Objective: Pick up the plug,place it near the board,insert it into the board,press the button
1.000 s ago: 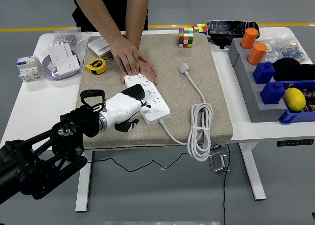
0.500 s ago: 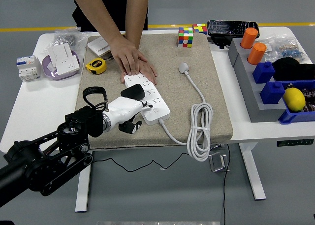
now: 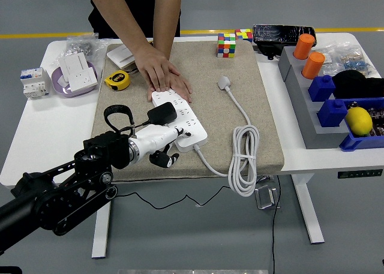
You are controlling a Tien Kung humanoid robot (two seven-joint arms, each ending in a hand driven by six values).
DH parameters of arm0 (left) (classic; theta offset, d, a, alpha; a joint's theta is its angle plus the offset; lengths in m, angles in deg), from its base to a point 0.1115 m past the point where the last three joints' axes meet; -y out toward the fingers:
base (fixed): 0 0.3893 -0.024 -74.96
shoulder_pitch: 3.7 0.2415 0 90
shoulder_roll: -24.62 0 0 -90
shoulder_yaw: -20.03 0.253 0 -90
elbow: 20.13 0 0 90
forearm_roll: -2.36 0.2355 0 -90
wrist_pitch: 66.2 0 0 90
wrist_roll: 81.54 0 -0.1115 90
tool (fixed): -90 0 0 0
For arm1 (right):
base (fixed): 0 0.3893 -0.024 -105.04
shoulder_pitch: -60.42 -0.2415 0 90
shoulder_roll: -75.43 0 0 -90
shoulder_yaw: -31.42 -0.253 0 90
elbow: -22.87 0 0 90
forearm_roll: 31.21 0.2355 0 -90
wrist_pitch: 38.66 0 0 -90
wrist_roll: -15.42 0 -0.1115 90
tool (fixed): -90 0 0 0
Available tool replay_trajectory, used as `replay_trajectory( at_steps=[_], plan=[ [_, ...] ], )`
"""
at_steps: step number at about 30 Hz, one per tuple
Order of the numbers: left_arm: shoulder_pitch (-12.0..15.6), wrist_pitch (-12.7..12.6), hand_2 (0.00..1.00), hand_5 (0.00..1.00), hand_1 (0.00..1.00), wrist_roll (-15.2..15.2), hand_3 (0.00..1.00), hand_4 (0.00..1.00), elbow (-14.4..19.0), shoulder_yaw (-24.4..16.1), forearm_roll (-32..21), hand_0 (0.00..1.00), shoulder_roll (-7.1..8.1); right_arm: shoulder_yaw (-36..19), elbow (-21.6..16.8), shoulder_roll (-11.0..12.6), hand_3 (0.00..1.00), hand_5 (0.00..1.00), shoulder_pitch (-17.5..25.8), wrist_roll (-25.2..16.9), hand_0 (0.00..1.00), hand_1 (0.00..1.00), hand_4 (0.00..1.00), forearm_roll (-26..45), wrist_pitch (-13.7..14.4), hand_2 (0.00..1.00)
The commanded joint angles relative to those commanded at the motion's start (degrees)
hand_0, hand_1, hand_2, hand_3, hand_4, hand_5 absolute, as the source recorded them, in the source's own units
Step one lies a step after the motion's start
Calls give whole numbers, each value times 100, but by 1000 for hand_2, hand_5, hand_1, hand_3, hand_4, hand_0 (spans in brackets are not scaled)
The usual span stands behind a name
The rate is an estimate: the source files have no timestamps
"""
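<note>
A white power strip (image 3: 187, 127) lies on the beige mat (image 3: 198, 58). Its white cable (image 3: 243, 160) is coiled to the right and ends in a loose white plug (image 3: 224, 82). My left hand (image 3: 157, 141), white with black fingertips, sits at the strip's near-left edge, beside a black plug (image 3: 162, 113). That plug rests tilted on the strip's left sockets. A person's hand (image 3: 163, 75) lies flat on the strip's far end, holding it down. My right hand does not show.
A yellow tape measure (image 3: 117, 80) and a purple bowl with a white socket (image 3: 75, 76) lie at the left. Rubik's cubes (image 3: 227, 45) stand at the back. A grey block with orange cylinders (image 3: 312, 61) and a blue bin with a lemon (image 3: 359, 120) fill the right side.
My left arm has moved right and closer to the strip. The black plug has stayed on the strip's sockets. The person's hand has stayed put.
</note>
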Motion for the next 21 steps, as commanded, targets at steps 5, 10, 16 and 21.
replay_trajectory(
  at_steps=[5,10,16,21],
  plan=[
    [-18,-35,155,137,6,-4,945,464,-21,-12,71,151,-48,-17,-2,-1,919,998,-8,0,998,954,998,-11,0,885],
    [-56,-53,155,139,6,-5,942,458,-71,-1,101,151,-104,-30,-4,-7,918,998,-23,-1,998,955,998,-19,-1,886],
    [-78,-31,155,138,6,-13,939,455,-101,28,98,151,-125,-43,-4,-6,919,998,-28,-2,998,955,998,-22,-1,885],
    [-80,-24,155,139,7,-10,931,452,-161,40,96,151,-124,-38,-1,-1,919,998,-19,-1,998,954,998,-15,-2,884]
  ],
)
